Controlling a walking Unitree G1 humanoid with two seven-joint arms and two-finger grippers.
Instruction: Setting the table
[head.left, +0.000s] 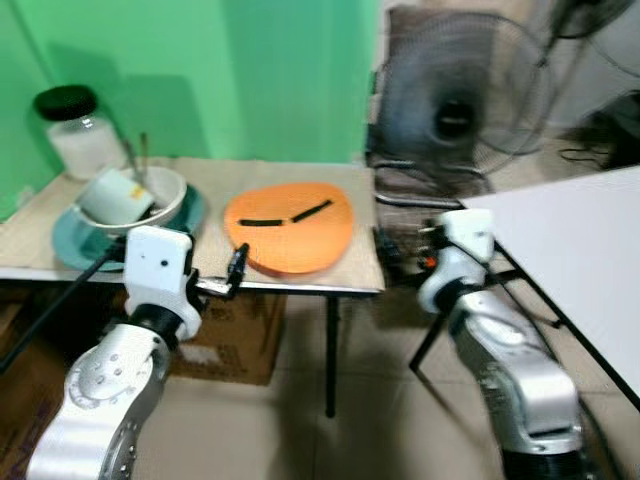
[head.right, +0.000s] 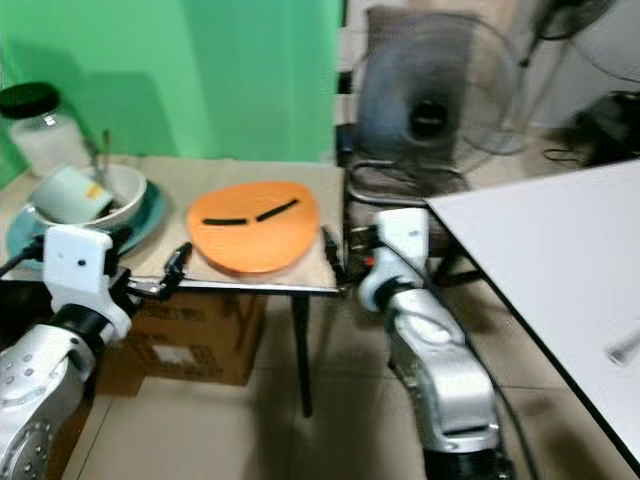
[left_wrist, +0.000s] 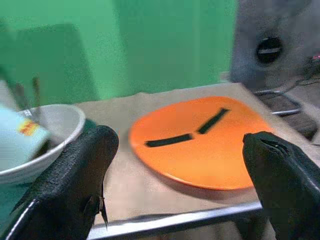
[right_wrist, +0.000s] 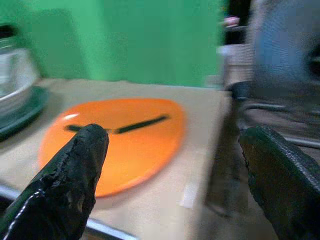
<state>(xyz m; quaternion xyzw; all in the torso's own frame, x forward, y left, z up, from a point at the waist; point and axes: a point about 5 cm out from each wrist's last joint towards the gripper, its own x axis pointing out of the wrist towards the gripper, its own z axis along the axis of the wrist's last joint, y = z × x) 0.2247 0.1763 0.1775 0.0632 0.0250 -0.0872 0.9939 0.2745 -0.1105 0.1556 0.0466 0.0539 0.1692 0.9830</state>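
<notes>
Here the small table (head.left: 200, 270) against the green wall serves as a staging spot, while the white table (head.left: 590, 250) on the right stands nearly bare, presumably the one to be set. The orange plate (head.left: 290, 228) lies flat near the small table's right front edge, within easy reach. To its left a white bowl (head.left: 165, 200) rests on a teal plate (head.left: 70, 245), a mug (head.left: 110, 195) tipped inside it, stacked as if for carrying. The left gripper (left_wrist: 180, 185) and right gripper (right_wrist: 172, 180) hover spread wide before the near edge, flanking the orange plate, touching nothing.

Green wall (head.left: 250, 70), tiled floor (head.left: 350, 440)
</notes>
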